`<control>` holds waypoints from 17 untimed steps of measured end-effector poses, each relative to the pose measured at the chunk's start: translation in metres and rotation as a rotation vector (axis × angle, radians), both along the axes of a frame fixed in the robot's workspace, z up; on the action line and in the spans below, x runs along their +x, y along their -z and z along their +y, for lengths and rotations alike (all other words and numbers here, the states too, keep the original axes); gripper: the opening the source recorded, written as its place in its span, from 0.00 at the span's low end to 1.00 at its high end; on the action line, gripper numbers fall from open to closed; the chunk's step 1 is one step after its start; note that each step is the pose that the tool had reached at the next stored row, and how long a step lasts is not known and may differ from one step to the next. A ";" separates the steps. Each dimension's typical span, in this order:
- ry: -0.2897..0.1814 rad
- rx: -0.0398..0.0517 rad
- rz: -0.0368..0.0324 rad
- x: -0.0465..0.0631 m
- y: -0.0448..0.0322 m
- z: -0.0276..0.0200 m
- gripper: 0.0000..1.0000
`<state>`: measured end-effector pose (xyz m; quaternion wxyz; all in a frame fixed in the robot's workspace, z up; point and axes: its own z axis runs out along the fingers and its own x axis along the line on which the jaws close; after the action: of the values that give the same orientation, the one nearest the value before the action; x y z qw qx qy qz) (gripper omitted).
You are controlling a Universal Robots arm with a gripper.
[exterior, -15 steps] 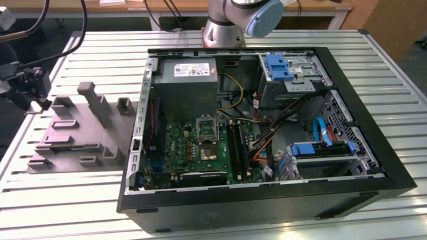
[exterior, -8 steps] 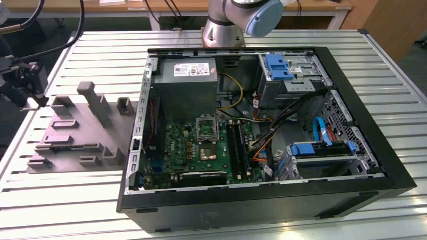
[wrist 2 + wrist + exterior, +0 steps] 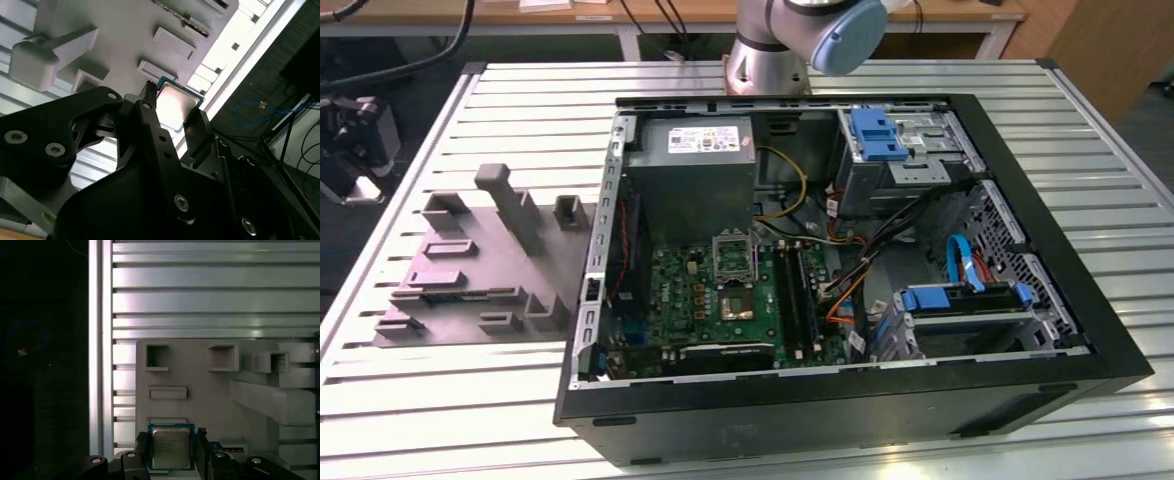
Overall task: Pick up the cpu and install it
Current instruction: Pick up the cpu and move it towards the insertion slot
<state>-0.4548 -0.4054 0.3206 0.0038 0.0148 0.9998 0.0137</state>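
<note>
In the first wrist view we see the cpu [image 3: 171, 449], silvery top up, pinched at two opposite edges by the black fingers [image 3: 142, 449] of the gripper [image 3: 171, 441]. It lies over the grey tray [image 3: 200, 375], close to the tray edge that runs along the slatted bench's [image 3: 200, 295] edge. It does not touch the tray.

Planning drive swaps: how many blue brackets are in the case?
2: one bracket at the case's far side, one at its near side, exterior view's right. Others may be hidden.

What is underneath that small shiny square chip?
The grey plastic tray lies beneath the cpu. The chip does not touch the tray.
</note>
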 end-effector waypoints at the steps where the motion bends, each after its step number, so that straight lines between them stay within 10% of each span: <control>1: 0.000 -0.0001 0.0001 0.000 -0.0035 0.0000 0.47; 17: 0.001 0.0000 -0.0001 0.000 -0.0507 0.0001 0.47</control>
<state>-0.4548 -0.4052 0.3712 0.0038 0.0152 0.9998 0.0137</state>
